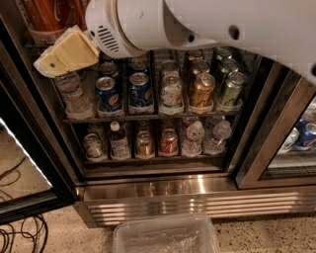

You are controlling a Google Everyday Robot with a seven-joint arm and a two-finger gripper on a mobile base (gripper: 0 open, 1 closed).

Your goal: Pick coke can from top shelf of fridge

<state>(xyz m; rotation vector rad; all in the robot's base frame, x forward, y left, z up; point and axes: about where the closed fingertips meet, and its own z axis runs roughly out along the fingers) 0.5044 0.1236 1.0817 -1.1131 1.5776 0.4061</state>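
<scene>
The fridge [197,195] stands open in front of me, with wire racks above a ribbed steel base. Red coke cans [43,14] sit in clear plastic tubs on the top shelf [40,35] at the upper left, cut off by the frame edge. My gripper [64,53] is cream-coloured and sits at the upper left, in front of that shelf's edge and just below and right of the red cans. The white arm [207,24] spans the top of the view and hides most of the top shelf.
The middle rack holds a water bottle [74,94], blue Pepsi cans [109,94], a gold can [201,90] and a green can [230,89]. The bottom rack holds small bottles and cans [169,142]. A clear bin [165,236] and cables [19,237] lie on the floor. The neighbouring compartment [302,133] is at right.
</scene>
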